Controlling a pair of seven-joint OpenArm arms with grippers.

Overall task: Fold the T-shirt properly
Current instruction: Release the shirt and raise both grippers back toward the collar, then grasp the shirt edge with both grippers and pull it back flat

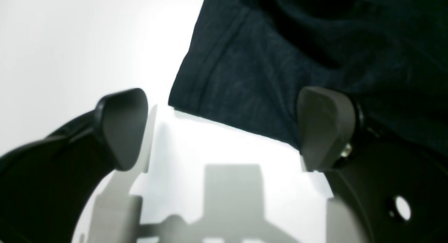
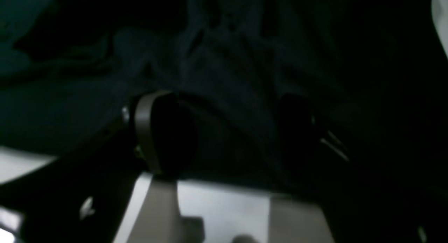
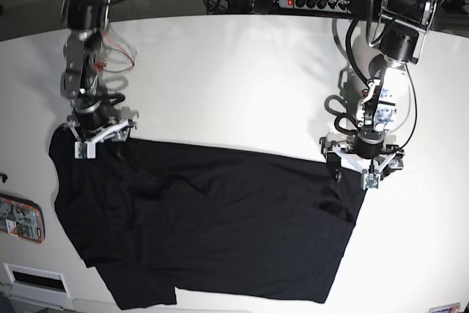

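Lying spread across the near half of the white table [image 3: 242, 71], the T-shirt [image 3: 220, 225], black and plain, reaching from near the left edge to short of the right edge, with its lower hem running down its right side and soft wrinkles crossing the middle. Bunching a little at the upper left corner of the cloth and folding into a small dark crease near the upper right corner.

Hovering at the upper right corner of the cloth in the base view, the left gripper [image 1: 224, 131], jaws standing wide apart and released. Showing in the left wrist view one finger [image 1: 124, 127] over bare table and the other just at the hemmed edge of the T-shirt [image 1: 280, 61], with nothing pinched between them.

Sitting down on the upper left corner of the cloth in the base view, the right gripper [image 2: 231, 131], jaws partly apart with dark fabric lying between and around them. Looking too dim in the right wrist view to say whether the fabric is actually being grasped or only touched.

Resting at the left edge of the table, a small flat printed item [image 3: 20, 218].
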